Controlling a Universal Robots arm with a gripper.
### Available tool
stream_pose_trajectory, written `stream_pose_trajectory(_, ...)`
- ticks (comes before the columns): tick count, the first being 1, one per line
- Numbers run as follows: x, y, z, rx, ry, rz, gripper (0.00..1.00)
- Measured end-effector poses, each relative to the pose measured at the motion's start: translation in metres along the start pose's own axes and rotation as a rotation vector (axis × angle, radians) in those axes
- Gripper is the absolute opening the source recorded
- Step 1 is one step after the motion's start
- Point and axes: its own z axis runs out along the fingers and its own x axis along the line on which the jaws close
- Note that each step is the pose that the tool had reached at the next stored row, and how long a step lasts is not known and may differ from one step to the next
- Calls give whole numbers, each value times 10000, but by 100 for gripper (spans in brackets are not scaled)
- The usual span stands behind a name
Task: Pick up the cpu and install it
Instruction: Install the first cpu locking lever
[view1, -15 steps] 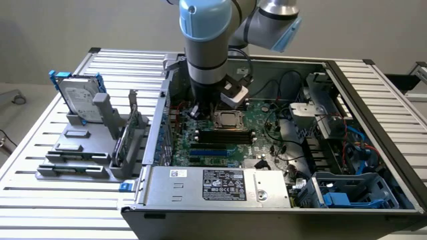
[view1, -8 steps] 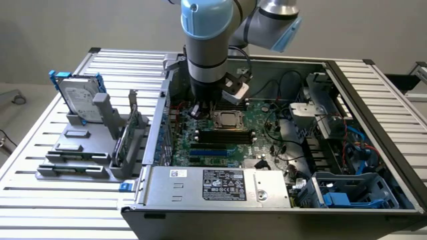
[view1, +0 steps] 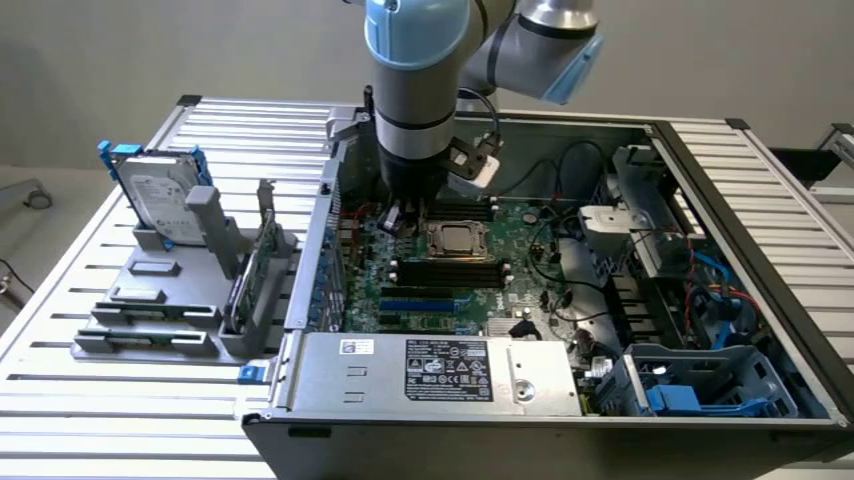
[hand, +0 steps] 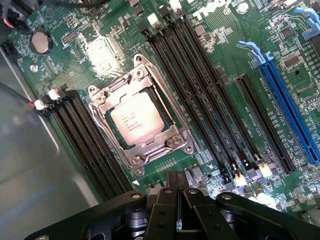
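The cpu (hand: 134, 119) sat seated in the motherboard (hand: 225, 70) socket (hand: 141, 121) inside the open computer case (view1: 747, 190) — the gripper (hand: 178, 200) hovered just beside it, fingers (hand: 167, 207) pressed together, empty.

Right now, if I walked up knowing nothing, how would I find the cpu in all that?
Look inside the open computer case at the green circuit board on its floor. Near the board's middle, just below the robot's hand, sits a square metal frame. The cpu is the flat silver square lying inside that frame, flanked by rows of long black slots.
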Motion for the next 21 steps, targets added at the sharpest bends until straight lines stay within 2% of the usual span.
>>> stream_pose_trajectory(6,21,-22,-42,21,-259,-678,11)
stream_pose_trajectory(8,28,-26,-55,38,-326,-911,11)
stream_pose_trajectory(11,34,-30,-66,95,-389,-1305,11)
stream_pose_trajectory(14,36,-32,-67,152,-417,-1720,11)
stream_pose_trajectory(15,37,-32,-68,151,-424,-1840,11)
stream_pose_trajectory(16,38,-32,-68,132,-424,-1949,11)
stream_pose_trajectory(18,42,-34,-67,46,-414,-2164,11)
stream_pose_trajectory(21,47,-37,-66,-165,-387,-2472,11)
